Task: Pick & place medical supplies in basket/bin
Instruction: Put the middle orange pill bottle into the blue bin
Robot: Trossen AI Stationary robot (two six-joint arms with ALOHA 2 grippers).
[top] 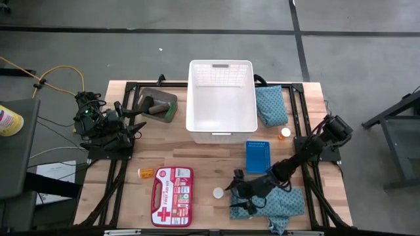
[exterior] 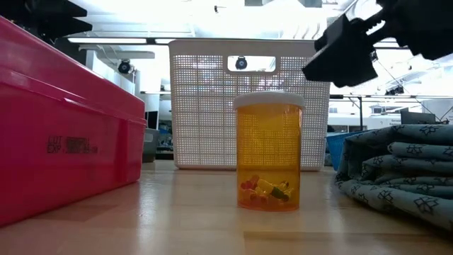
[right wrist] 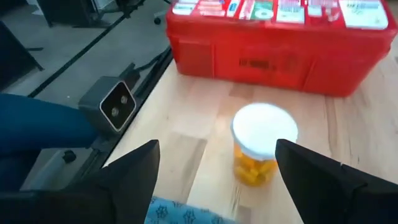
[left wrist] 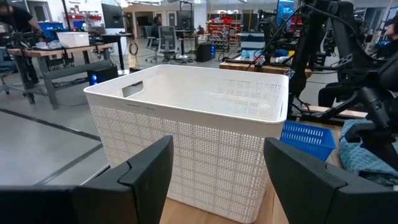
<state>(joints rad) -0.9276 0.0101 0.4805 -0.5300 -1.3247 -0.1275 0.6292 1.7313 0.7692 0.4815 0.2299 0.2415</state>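
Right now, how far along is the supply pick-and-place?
Barely started. Done: the white basket looks empty; only the grey bin holds dark items. In hand: the right tool, open and holding nothing, hovers over the white-capped orange bottle beside the red first-aid kit. Left: that bottle, the first-aid kit, two more orange bottles and both teal cloths. The left tool waits open, facing the basket.

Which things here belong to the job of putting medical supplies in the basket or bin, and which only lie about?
Belong to the job:
- white basket
- grey bin
- upright orange bottle with white cap
- orange bottle lying flat
- two teal cloths
- red first aid case

Lying about:
- blue tray
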